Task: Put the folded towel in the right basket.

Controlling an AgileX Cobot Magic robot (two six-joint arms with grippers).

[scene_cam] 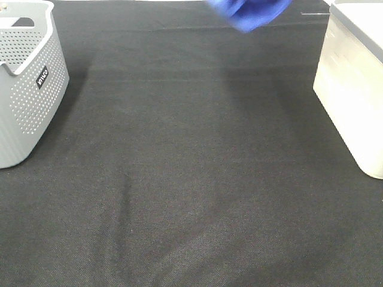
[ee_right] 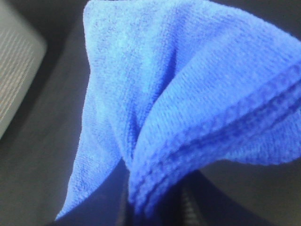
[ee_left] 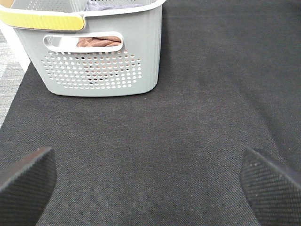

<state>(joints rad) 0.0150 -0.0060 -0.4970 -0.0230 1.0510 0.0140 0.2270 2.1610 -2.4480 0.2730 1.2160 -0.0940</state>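
Observation:
A blue towel [scene_cam: 251, 13] hangs blurred at the top edge of the high view, above the black cloth, left of the white right basket [scene_cam: 353, 89]. The right wrist view shows the towel [ee_right: 178, 103] filling the frame, pinched between my right gripper's dark fingers [ee_right: 155, 207] at the frame's bottom, with the basket's corner [ee_right: 16, 75] beside it. My right gripper itself is outside the high view. My left gripper [ee_left: 150, 183] is open and empty, its two black pads high over the cloth, facing the grey left basket [ee_left: 99, 66].
The grey perforated basket [scene_cam: 27, 84] stands at the left edge of the high view and holds brown cloth [ee_left: 96, 42] seen through its handle slot. A black cloth [scene_cam: 191, 179] covers the table between the two baskets.

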